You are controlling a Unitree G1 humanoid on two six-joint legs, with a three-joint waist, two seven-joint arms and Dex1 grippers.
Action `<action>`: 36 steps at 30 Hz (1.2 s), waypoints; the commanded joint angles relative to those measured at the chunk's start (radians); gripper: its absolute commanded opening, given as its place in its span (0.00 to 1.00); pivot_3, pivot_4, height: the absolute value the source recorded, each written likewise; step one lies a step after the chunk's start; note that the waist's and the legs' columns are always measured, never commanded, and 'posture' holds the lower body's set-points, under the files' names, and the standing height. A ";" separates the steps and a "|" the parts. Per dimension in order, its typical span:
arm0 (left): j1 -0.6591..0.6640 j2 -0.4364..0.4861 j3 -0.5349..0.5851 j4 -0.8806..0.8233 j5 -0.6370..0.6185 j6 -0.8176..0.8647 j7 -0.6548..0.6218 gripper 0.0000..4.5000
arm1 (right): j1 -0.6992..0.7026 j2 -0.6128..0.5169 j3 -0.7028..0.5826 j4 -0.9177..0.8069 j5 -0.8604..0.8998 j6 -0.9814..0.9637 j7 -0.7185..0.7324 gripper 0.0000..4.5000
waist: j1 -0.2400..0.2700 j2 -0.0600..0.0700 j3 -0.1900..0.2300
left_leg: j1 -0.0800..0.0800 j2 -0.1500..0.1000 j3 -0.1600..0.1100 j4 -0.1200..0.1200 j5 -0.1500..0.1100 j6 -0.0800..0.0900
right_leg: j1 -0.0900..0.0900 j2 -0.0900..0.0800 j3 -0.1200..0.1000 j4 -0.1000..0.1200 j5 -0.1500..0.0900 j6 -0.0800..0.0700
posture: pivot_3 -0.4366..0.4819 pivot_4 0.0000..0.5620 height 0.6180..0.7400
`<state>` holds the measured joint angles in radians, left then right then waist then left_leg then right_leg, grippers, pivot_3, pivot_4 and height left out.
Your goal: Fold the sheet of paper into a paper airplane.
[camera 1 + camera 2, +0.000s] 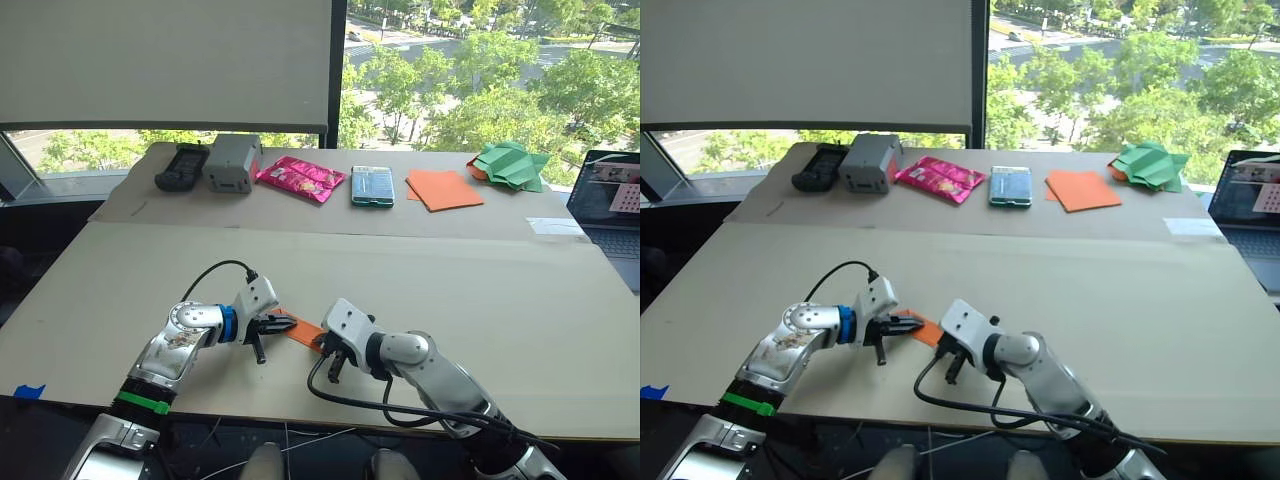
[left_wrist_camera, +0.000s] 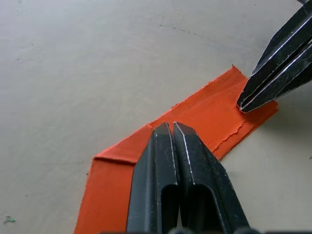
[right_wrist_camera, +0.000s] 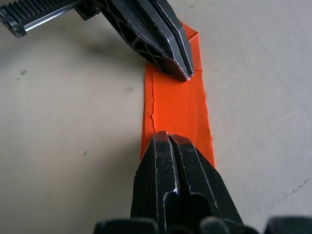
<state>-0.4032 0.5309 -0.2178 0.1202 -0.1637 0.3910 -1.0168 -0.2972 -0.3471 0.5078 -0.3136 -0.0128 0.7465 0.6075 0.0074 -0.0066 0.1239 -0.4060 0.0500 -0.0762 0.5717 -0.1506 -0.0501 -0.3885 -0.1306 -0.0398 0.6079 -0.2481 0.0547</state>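
Left wrist view is showing the left pincer (image 2: 171,127) clenched, its two black fingers pressed together and bearing down on the sheet of paper (image 2: 204,117), which is already folded into a narrow, layered orange strip with a slanted fold at one end. The right pincer (image 3: 169,139) is likewise clenched and pressing its closed tip onto the other end of the same strip, so the paper is lying flat on the worktop (image 1: 420,270) between the two tips, with neither pincer actually gripping it. Both seem to be flattening or holding down a crease rather than lifting anything. Far beyond the pincers, well apart from the work, a smooth orange square (image 1: 443,189) and green crumpled paper (image 1: 510,165) are lying at the back of the worktop. The risk from here looks to be in the paper itself: its long edges are looking ragged, so dragging a closed tip along the crease with too much pressure could tear the thin layers. If one pincer is lifting while the other is still pushing, the strip may slide or pivot on the smooth worktop and the fold may spring open. Uneven pressure could also skew the crease, spoiling the airplane's symmetry.
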 commanded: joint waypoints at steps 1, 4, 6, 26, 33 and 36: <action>-0.054 -0.023 -0.020 0.026 0.002 -0.017 -0.018 0.03 | 0.036 -0.022 0.032 0.076 -0.020 0.031 -0.003 0.00 | 0.000 0.000 0.000 | 0.000 0.000 0.000 0.000 0.000 0.000 | 0.000 0.000 0.000 0.000 0.000 0.000 | 0.48 0.27 0.69; -0.065 -0.033 -0.052 0.059 0.031 -0.045 -0.031 0.03 | 0.040 -0.021 0.033 0.074 -0.019 0.040 -0.008 0.00 | -0.001 0.000 0.000 | 0.000 0.000 0.000 0.000 0.000 0.000 | 0.000 0.000 0.000 0.000 0.000 0.000 | 0.48 0.27 0.69; -0.072 -0.046 -0.062 0.071 0.028 -0.046 -0.039 0.03 | 0.041 -0.020 0.033 0.074 -0.019 0.042 -0.011 0.00 | -0.002 -0.001 0.000 | 0.001 0.000 0.000 0.000 0.000 0.000 | 0.000 0.000 0.000 0.001 0.000 0.000 | 0.48 0.27 0.69; -0.039 -0.021 -0.104 0.229 0.108 -0.100 -0.039 0.03 | 0.026 -0.013 0.026 0.047 -0.012 0.089 -0.034 0.00 | -0.002 0.000 -0.006 | 0.002 0.000 0.000 0.000 0.000 0.000 | 0.001 0.000 0.000 0.001 0.000 0.000 | 0.48 0.27 0.69; 0.011 0.027 -0.071 0.236 0.107 -0.104 -0.037 0.03 | 0.018 -0.022 0.024 0.051 -0.012 0.091 -0.029 0.00 | -0.015 0.000 -0.008 | 0.003 0.000 0.000 0.000 0.000 0.000 | 0.001 0.000 0.000 0.001 0.000 0.000 | 0.48 0.27 0.69; 0.027 0.047 -0.056 0.238 0.106 -0.109 -0.034 0.03 | 0.013 -0.024 0.025 0.057 -0.015 0.091 -0.027 0.00 | -0.026 0.001 -0.008 | 0.004 0.001 0.000 0.000 0.000 0.000 | 0.001 0.000 0.000 0.001 0.000 0.000 | 0.48 0.27 0.69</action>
<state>-0.4311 0.5322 -0.2535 0.2791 -0.1179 0.2552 -1.0703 -0.3012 -0.3442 0.5219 -0.3198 -0.0129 0.7751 0.5818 -0.0188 -0.0060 0.1160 -0.4016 0.0509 -0.0765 0.5711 -0.1508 -0.0501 -0.3875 -0.1303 -0.0397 0.6094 -0.2481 0.0545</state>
